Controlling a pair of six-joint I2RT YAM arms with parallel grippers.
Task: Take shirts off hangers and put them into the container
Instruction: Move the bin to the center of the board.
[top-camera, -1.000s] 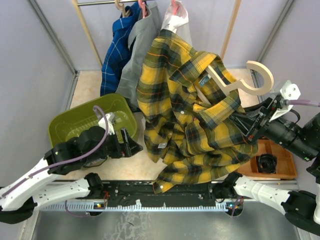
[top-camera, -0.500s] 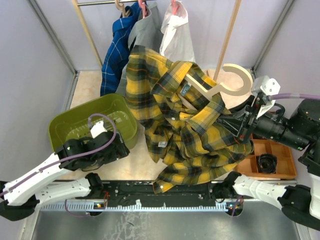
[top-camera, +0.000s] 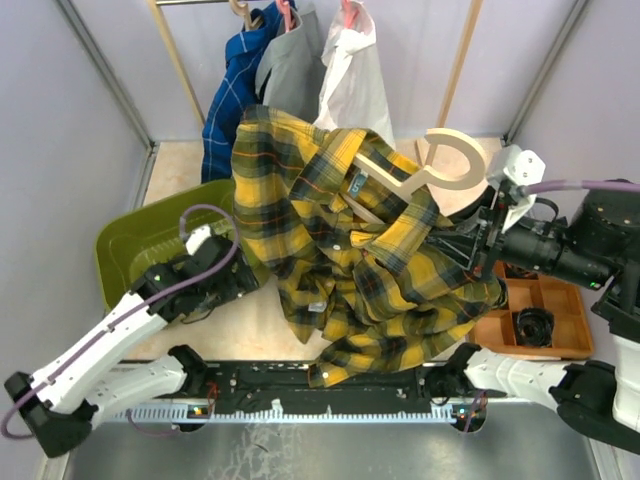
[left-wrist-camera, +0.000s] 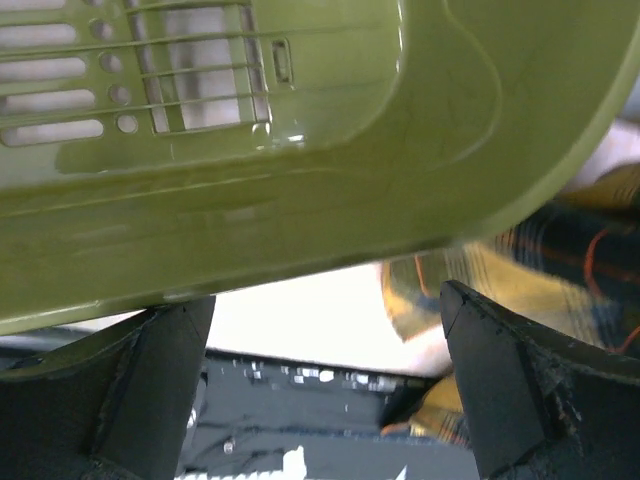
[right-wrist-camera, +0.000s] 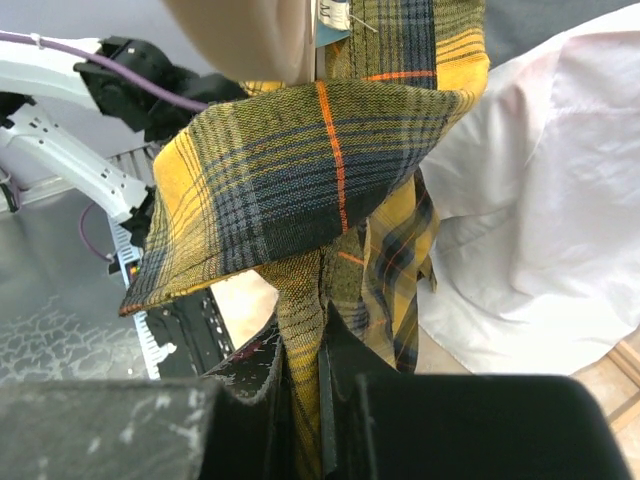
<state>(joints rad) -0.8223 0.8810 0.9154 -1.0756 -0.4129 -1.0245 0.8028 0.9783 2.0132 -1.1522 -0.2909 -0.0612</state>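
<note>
Since a second ago my right gripper (top-camera: 478, 246) has swung the plaid shirt (top-camera: 330, 250) and its wooden hanger (top-camera: 440, 165) left, toward the container (top-camera: 125, 255). Top view: the shirt hangs just right of my left gripper (top-camera: 240, 283), the nearer one. Left wrist: jaws spread wide, container rim overhead, plaid off to the right. Right wrist: pinched tight on plaid cloth.

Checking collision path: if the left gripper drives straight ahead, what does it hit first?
Probably the yellow-and-black plaid shirt hanging ahead of the left gripper, jaws open. The olive-green basin rim sits close above that line; depth unclear.
</note>
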